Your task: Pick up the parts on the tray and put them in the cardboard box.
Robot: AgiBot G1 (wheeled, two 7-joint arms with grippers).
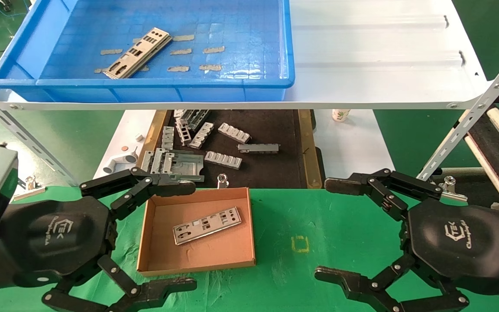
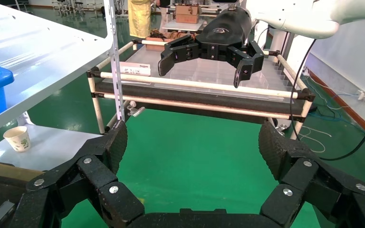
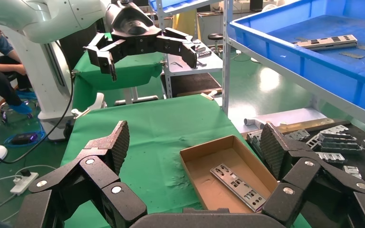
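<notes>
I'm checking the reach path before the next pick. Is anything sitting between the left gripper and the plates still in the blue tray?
No loose object does. The left gripper hangs open over the green mat beside the cardboard box. The stacked parts lie uncovered in the tray, but it sits on a raised white shelf, so its front edge and the tray wall must be cleared.

Bright blue gridded tray (image 1: 275, 65), silver punched parts (image 1: 138, 53), brown cardboard box (image 1: 154, 255) — green cloth (image 1: 340, 234).
</notes>
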